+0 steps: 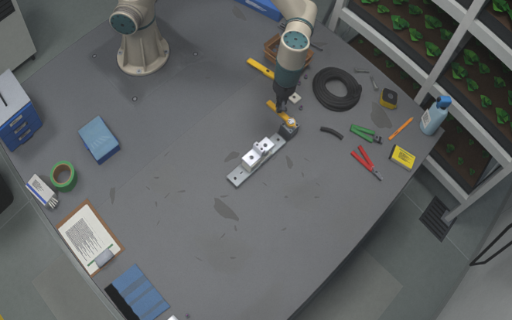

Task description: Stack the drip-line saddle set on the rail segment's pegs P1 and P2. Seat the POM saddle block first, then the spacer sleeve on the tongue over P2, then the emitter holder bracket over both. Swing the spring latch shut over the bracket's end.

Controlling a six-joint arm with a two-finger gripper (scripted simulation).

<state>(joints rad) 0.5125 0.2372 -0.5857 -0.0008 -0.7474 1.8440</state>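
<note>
The yellow spring latch arm (280, 112) reaches back from its dark pivot block (289, 129) at the far end of the rail segment (256, 160), swung away from the stack. My gripper (280, 107) is closed on this latch arm near its free end. On the rail the white saddle set (257, 153) sits stacked over the pegs, with the bracket on top showing two holes. The sleeve and the pegs beneath are hidden.
Behind the work lie a brown tray (274, 49), a yellow level (260, 67) and a small white plate (295, 97). A black hose coil (337, 88), a short hose piece (331, 132), green (365, 133) and red pliers (366, 161) lie to the right.
</note>
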